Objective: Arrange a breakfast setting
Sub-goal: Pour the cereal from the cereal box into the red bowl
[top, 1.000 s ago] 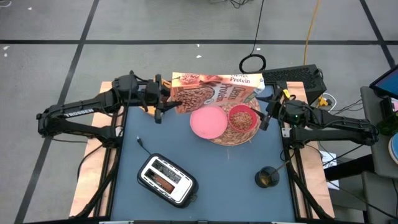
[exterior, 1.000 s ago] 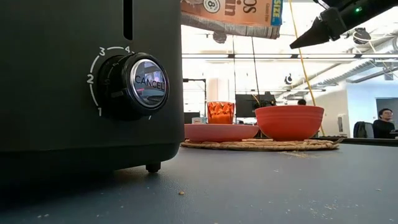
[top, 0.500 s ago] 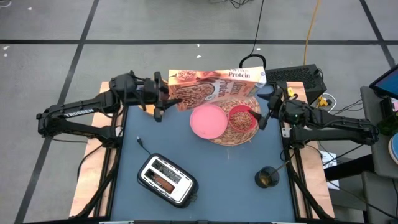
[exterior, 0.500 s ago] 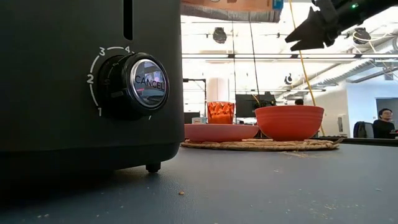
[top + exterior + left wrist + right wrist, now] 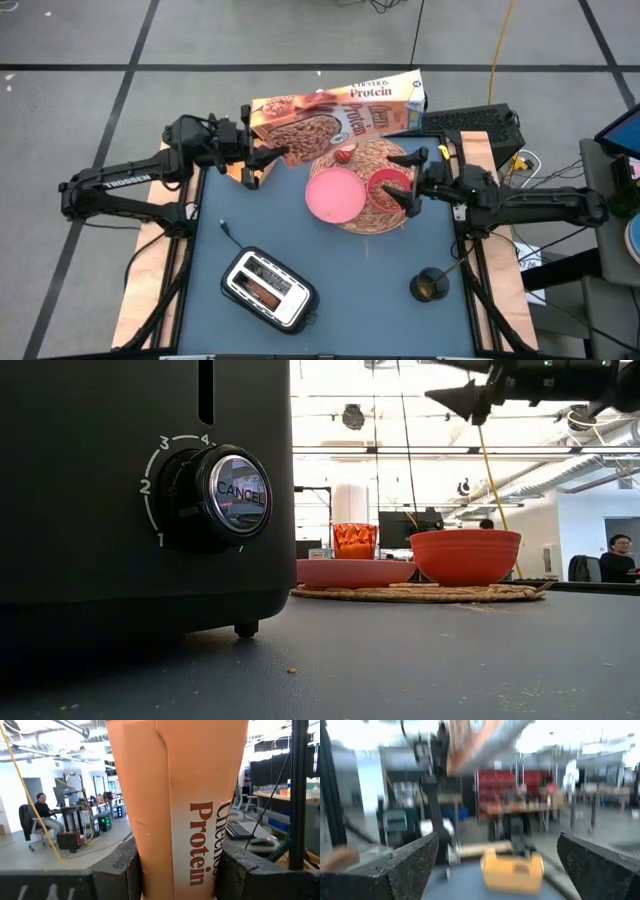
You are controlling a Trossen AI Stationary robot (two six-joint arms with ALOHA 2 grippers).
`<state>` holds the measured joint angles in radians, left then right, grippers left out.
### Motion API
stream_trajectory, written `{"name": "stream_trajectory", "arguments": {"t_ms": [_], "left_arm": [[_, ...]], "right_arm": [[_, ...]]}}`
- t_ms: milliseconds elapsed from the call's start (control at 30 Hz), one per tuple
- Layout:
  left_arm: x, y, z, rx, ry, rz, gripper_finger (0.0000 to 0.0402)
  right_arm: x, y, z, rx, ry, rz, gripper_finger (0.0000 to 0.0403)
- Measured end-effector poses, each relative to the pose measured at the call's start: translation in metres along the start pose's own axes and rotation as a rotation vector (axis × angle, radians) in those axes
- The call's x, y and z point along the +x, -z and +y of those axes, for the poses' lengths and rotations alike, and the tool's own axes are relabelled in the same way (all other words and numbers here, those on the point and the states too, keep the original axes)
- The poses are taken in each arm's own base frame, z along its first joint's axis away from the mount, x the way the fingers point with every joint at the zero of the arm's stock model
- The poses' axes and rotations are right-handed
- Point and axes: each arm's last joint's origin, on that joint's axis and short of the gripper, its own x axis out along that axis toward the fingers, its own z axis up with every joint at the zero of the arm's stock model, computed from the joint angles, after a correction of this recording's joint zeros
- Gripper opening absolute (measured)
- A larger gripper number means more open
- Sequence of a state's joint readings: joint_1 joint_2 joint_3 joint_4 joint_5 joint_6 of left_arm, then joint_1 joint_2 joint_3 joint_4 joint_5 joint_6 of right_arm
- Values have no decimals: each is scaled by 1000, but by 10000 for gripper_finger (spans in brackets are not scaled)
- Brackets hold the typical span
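Cereal box point(image 5: 335, 106) hangs clamped in the left tool point(image 5: 262, 158) over the desk's far edge; the right tool point(image 5: 402, 183), wide open and empty, hovers over the bowl point(image 5: 388, 187).

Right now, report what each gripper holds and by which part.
The left gripper holds the cereal box by its narrow end, fingers pressed on its two broad faces. The right gripper, open above the red bowl, holds nothing.
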<state>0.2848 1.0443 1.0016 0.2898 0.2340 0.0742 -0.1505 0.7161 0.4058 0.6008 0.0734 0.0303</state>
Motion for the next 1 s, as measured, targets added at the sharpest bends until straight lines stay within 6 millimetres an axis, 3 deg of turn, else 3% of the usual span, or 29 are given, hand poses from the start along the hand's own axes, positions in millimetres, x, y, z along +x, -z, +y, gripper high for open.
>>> {"name": "stream_trajectory", "arguments": {"t_ms": [167, 533, 1000], "left_arm": [[1, 0, 0, 1, 0, -8, 177], [26, 12, -10, 2, 50, -70, 177], [57, 39, -22, -5, 97, -119, 177]], "right_arm": [[7, 2, 0, 22, -5, -165, 396], [31, 15, 4, 50, -78, -314, 396], [71, 3, 10, 59, -183, -335, 396]]}}
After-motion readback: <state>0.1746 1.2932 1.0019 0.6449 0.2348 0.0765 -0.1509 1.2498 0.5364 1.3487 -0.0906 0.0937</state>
